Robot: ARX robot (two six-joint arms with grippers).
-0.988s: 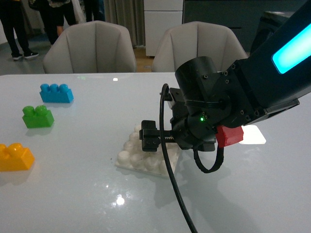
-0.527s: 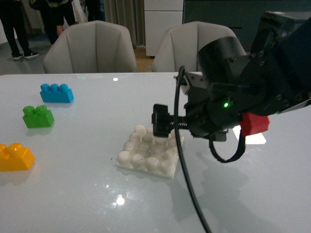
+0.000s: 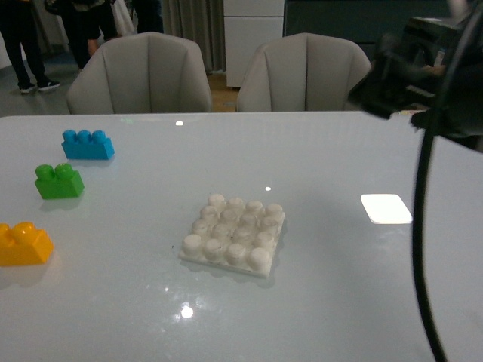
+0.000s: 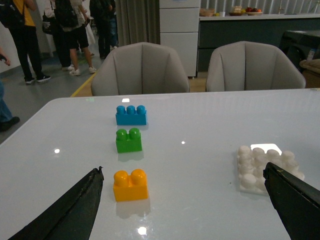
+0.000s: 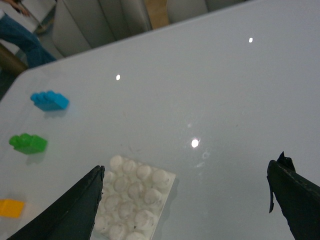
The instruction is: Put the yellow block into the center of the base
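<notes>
White base [image 3: 234, 235] mid-table [image 3: 339, 294] with all studs uncovered, yellow block [image 3: 24, 243] well apart at the left near green brick [image 3: 58, 181], lying ahead of the wide-spread, empty left gripper [image 4: 185, 205]; right gripper [image 5: 187, 200] likewise spread wide high above the table, well away from the base.

Past the left gripper's [image 4: 183, 171] wide-spread jaws, the yellow block [image 4: 130, 184], green brick [image 4: 129, 140] and blue brick [image 4: 131, 115] line up toward the table [image 4: 210, 120] edge by the chairs [image 4: 140, 67].
</notes>
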